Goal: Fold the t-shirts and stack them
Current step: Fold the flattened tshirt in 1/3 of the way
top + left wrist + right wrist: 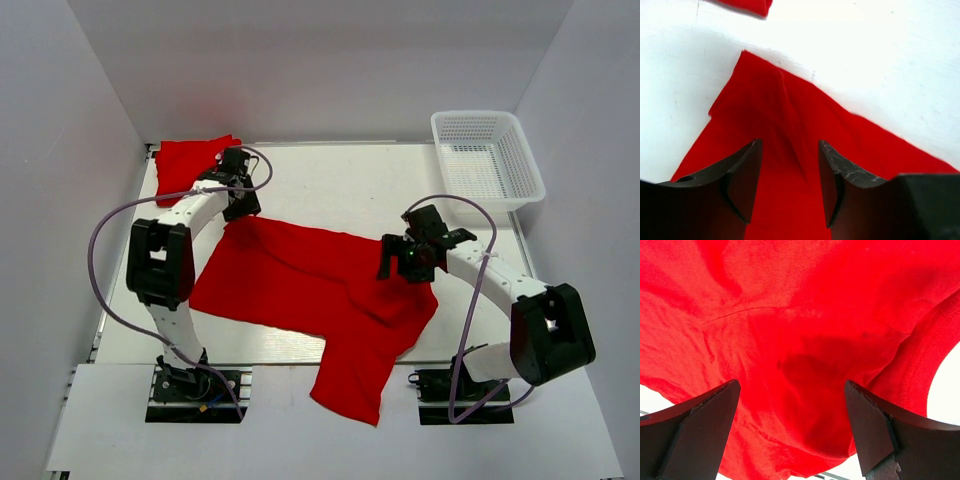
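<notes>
A red t-shirt [310, 295] lies spread across the middle of the table, one part hanging over the near edge. A second red t-shirt [190, 160] lies folded at the far left corner; its edge shows in the left wrist view [747, 6]. My left gripper [243, 203] is open, just above the spread shirt's far left corner [785, 130]. My right gripper [398, 262] is open wide over the shirt's right part [805, 365], close to the cloth. Neither holds anything.
A white plastic basket [487, 157] stands at the far right corner. White walls enclose the table on three sides. The left arm's cable [100, 250] loops out over the left edge.
</notes>
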`<state>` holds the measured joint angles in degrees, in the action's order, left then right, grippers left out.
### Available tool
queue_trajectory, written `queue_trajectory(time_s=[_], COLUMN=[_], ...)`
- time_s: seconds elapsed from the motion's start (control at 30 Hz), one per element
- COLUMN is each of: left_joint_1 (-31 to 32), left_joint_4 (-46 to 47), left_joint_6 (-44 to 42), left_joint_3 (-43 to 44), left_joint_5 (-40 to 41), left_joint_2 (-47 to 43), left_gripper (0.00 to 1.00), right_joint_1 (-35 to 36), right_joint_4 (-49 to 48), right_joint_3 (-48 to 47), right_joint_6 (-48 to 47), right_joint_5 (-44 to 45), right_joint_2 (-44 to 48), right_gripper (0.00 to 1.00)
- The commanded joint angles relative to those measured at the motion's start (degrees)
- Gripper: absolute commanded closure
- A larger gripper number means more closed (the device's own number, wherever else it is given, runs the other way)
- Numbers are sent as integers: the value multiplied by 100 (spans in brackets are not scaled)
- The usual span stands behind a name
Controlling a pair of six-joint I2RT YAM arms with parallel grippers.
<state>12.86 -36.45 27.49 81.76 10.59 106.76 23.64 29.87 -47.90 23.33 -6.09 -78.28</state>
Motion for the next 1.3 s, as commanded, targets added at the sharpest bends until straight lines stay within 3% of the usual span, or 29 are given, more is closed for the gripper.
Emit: queue_trajectory(time_s=[0.0, 0.17, 0.3, 0.33, 0.37, 0.43, 0.47, 0.87, 1.27], left_joint_1=[-47, -47, -47, -47, -47, -47, -47, 6, -47], left_joint_4=[-81, -205, -47, -47, -47, -47, -125, 190, -125], left_joint_6=[64, 126, 126, 126, 126, 126, 126, 134, 512], left_joint_3=[305, 385, 385, 446, 516, 578, 578, -843, -1416], left_joint_5=[180, 540, 541, 541, 541, 541, 602, 804, 848], left_joint_2=[266, 460, 583, 644, 749, 811, 811, -664, -726], left_gripper=[41, 41, 51, 56, 69, 83, 100, 100, 100], right_joint_1=[-17, -34, -43, -17, -35, -35, -26, -17, -26], right_joint_4=[98, 151, 204, 212, 204, 239, 256, 248, 309], right_joint_3=[-237, -316, -352, -360, -369, -395, -396, -273, -220], right_joint_6=[-92, -153, -171, -180, -163, -171, -171, -136, -154], right_joint_5=[178, 327, 345, 328, 327, 336, 345, 301, 292], right_joint_2=[-73, -91, -143, -135, -161, -161, -144, -30, 6], right_gripper=[10, 10, 10, 10, 10, 10, 10, 10, 10])
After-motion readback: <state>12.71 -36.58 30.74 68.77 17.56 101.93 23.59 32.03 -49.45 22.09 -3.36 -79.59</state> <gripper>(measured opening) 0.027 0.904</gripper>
